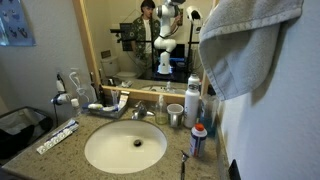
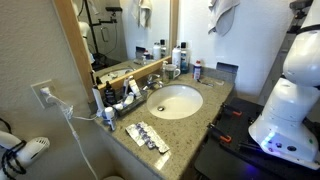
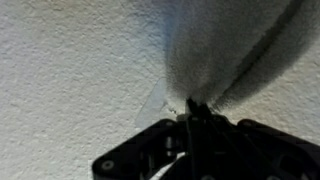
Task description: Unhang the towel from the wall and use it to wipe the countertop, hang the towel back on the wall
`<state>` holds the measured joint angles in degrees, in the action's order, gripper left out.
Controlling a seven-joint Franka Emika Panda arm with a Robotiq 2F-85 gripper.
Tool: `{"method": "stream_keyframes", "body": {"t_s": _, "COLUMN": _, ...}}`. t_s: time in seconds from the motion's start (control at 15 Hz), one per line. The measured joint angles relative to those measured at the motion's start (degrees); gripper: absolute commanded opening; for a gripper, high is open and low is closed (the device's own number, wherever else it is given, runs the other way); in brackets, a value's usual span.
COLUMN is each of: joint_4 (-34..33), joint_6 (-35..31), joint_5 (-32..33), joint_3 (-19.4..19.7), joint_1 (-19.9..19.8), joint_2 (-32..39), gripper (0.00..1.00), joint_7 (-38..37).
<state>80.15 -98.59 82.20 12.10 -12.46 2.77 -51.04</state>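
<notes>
The towel (image 1: 245, 40) is seen hung high on the white wall (image 3: 70, 60), above and to the side of the countertop (image 2: 205, 112) and its sink (image 2: 175, 101). In the wrist view, a fold of it is pinched between the closed fingers of the gripper (image 3: 190, 112).

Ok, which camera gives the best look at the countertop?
An exterior view shows the countertop nearly whole, sink included. In an exterior view set closer, the countertop is cropped at the front. The wrist view faces wall and towel, no countertop.
</notes>
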Motion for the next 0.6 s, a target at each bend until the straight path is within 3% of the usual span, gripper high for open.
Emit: {"method": "stream_keyframes", "body": {"t_s": 0.6, "joint_4": 0.00, "joint_6": 0.00, "joint_5": -0.75, "joint_3": 0.08, "joint_1": -0.15, "joint_2": 0.25, "gripper": 0.97, "joint_7": 0.01}}
